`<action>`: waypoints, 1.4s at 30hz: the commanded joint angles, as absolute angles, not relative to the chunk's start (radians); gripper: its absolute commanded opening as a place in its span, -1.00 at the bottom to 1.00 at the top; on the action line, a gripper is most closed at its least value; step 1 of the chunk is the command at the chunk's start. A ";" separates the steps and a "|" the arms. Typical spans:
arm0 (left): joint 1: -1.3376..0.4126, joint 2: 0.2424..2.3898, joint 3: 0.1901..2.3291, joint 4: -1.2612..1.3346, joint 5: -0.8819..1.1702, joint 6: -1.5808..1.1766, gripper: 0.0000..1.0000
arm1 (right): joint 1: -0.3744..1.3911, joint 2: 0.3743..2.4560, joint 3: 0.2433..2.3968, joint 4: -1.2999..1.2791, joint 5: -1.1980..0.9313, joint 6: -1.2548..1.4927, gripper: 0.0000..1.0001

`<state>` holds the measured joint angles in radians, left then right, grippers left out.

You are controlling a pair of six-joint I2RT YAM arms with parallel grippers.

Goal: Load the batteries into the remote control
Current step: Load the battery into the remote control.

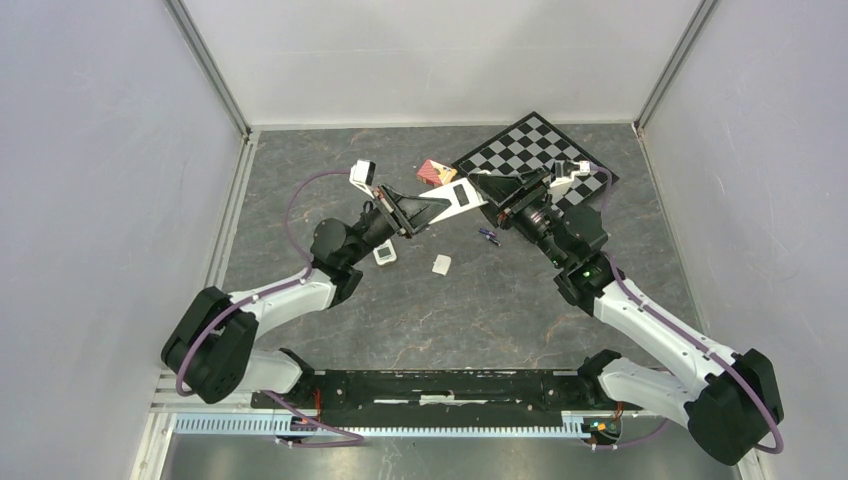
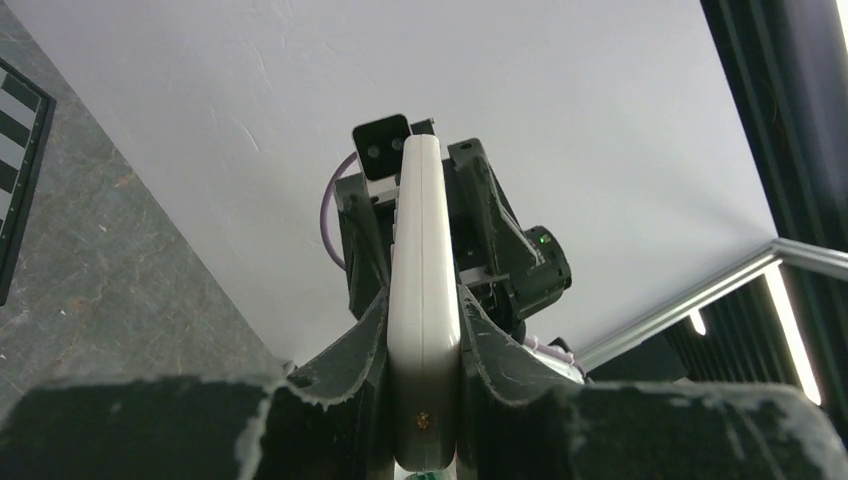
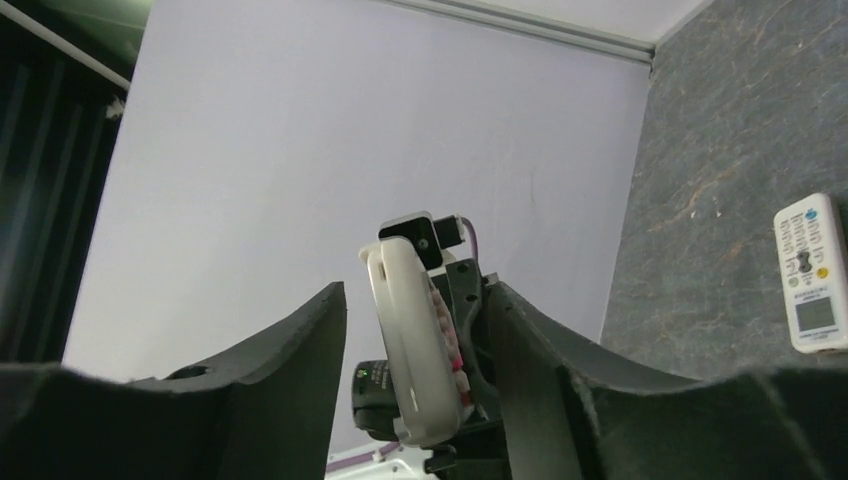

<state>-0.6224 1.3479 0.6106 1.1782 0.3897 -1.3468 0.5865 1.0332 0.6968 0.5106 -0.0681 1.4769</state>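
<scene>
Short of the black-and-white chequered board [image 1: 535,150], the small dark purple-blue cylindrical batteries [image 1: 488,236] lie on the table, not yet loaded; just beyond them, my left gripper [image 2: 424,320] is clamped on the slim pale plastic remote control [image 1: 457,197], held aloft; my right gripper [image 3: 418,300] faces it, open and empty. Risk: closing there could twist the remote in its clamp; round batteries may roll when pinched.

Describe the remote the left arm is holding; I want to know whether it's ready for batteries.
The remote control is a slim, pale plastic bar, held off the table and clamped in the left gripper. From above, a dark rectangular opening, likely the battery bay, shows on its upper face. Its free end sits between the right gripper's open fingers; whether they touch it is unclear.
</scene>
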 commanded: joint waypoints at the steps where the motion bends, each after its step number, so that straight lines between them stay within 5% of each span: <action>1: -0.620 1.301 0.619 1.175 0.327 -1.423 -0.96 | 0.581 1.045 0.701 0.557 -0.111 1.438 0.44; 4: -0.620 1.287 0.617 1.146 0.324 -1.407 -0.96 | 0.565 1.036 0.707 0.555 -0.114 1.392 0.76; 7: -0.618 1.273 0.613 1.122 0.320 -1.386 -0.96 | 0.544 1.023 0.711 0.542 -0.130 1.358 0.79; 21: -0.618 1.270 0.646 1.054 0.345 -1.335 -0.96 | 0.484 1.025 0.745 0.521 -0.161 1.149 0.42; 38: -0.618 1.292 0.660 1.066 0.353 -1.330 -0.96 | 0.482 1.052 0.723 0.518 -0.229 1.108 -0.68; 40: -0.618 1.290 0.657 1.063 0.354 -1.327 -0.96 | 0.478 1.049 0.717 0.520 -0.236 1.108 -0.53; 42: -0.618 1.286 0.652 1.056 0.351 -1.319 -0.96 | 0.466 1.042 0.715 0.518 -0.246 1.106 0.02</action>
<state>-0.6212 1.2938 0.6212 1.0264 0.3447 -1.3689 0.4805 1.0622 0.7261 0.5159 -0.2268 1.1553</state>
